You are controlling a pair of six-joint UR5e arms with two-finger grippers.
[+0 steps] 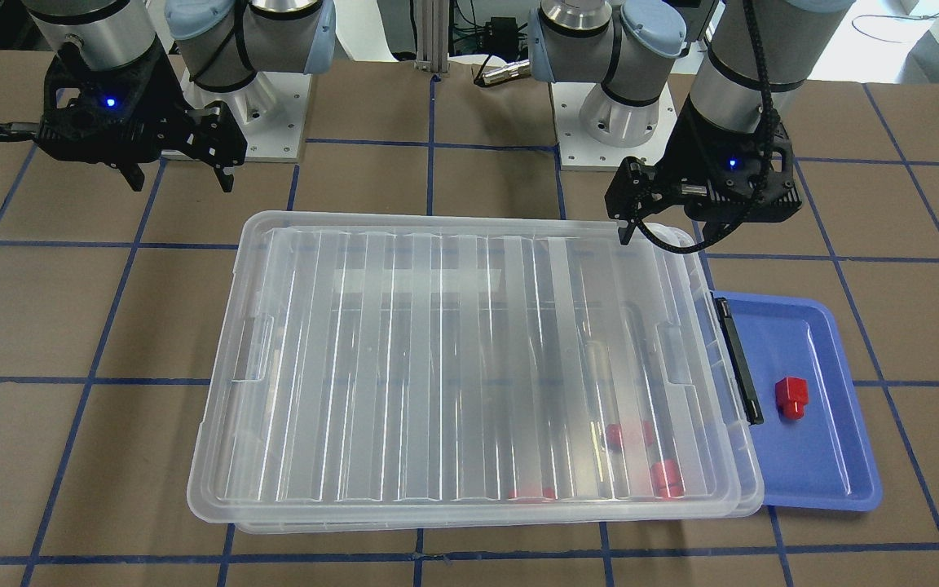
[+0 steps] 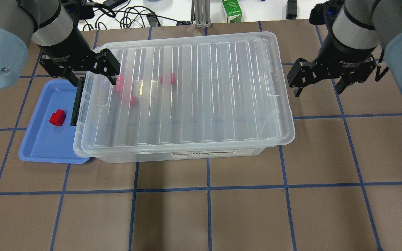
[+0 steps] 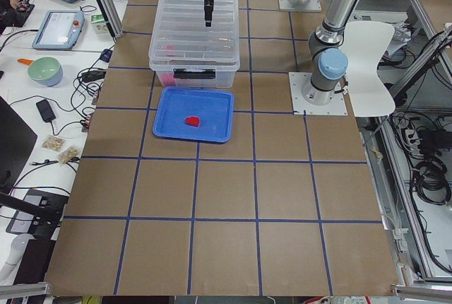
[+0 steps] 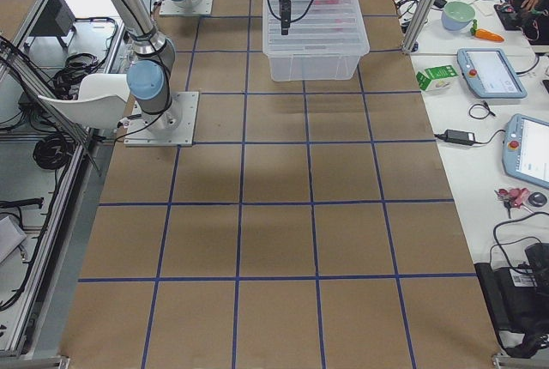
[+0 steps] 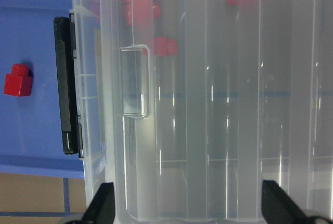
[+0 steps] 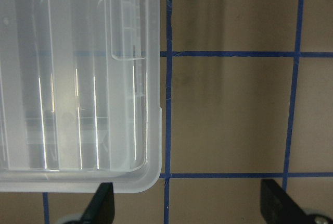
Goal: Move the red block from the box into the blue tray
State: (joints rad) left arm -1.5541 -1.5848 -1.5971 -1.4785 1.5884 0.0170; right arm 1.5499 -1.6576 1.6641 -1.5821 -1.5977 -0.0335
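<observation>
The box [image 2: 187, 90] sits on the brown, blue-taped surface [image 2: 243, 216] with its ribbed translucent lid on. Its black latch [image 2: 76, 104] is on the short end that faces the blue tray [image 2: 44, 143]. The tray lies just beside that end, on the robot's left, and its nearest edge runs under the overhang of the lid.

One red block [image 2: 57, 118] lies in the blue tray, on the tray floor near the latch and clear of the rim. Its peg end shows in the left wrist view. At least three more red blocks [image 2: 168, 80] show blurred through the lid, all in the part of the box towards the latch end. The exact count cannot be told.

The left hand [image 2: 96, 78] hangs above the latch end of the box. Its fingers are spread wide with nothing between them. In its wrist view the two fingertips [image 5: 101, 206] stand far apart over the lid.

The right hand [image 2: 318, 89] hangs over the bare surface just past the opposite short end of the box. It too is wide open and holds nothing. In its wrist view a rounded lid corner lies below one fingertip, with taped surface under the rest.
</observation>
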